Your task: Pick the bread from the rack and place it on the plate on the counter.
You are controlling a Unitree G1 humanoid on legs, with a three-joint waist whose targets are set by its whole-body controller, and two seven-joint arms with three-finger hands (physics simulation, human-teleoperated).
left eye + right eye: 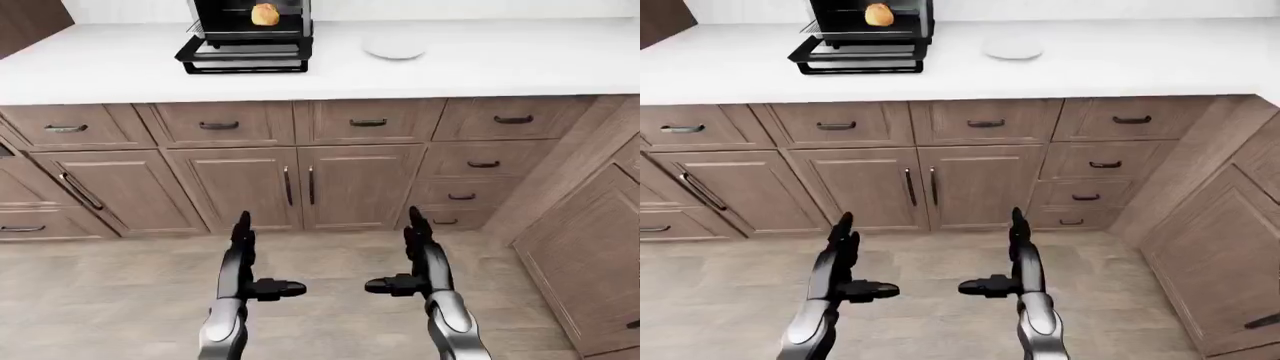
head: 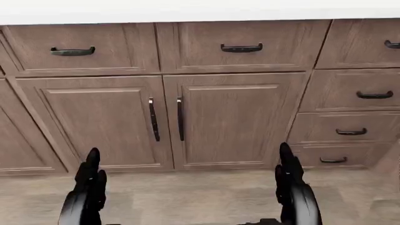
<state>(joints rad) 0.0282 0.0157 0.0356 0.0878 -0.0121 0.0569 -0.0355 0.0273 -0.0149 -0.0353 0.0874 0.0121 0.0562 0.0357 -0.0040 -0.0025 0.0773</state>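
Note:
The bread (image 1: 265, 13), a golden bun, sits on the rack inside a black toaster oven (image 1: 248, 37) on the white counter (image 1: 500, 64) at the top of the left-eye view. A white plate (image 1: 394, 48) lies on the counter to the oven's right. My left hand (image 1: 252, 255) and right hand (image 1: 408, 251) are both open and empty, held low over the floor, far below the counter. The head view shows cabinet doors and my two hands.
Wooden base cabinets and drawers (image 1: 300, 184) with dark handles run under the counter. A second cabinet run (image 1: 590, 247) juts toward me at the right. The floor (image 1: 110, 292) is light wood-look plank.

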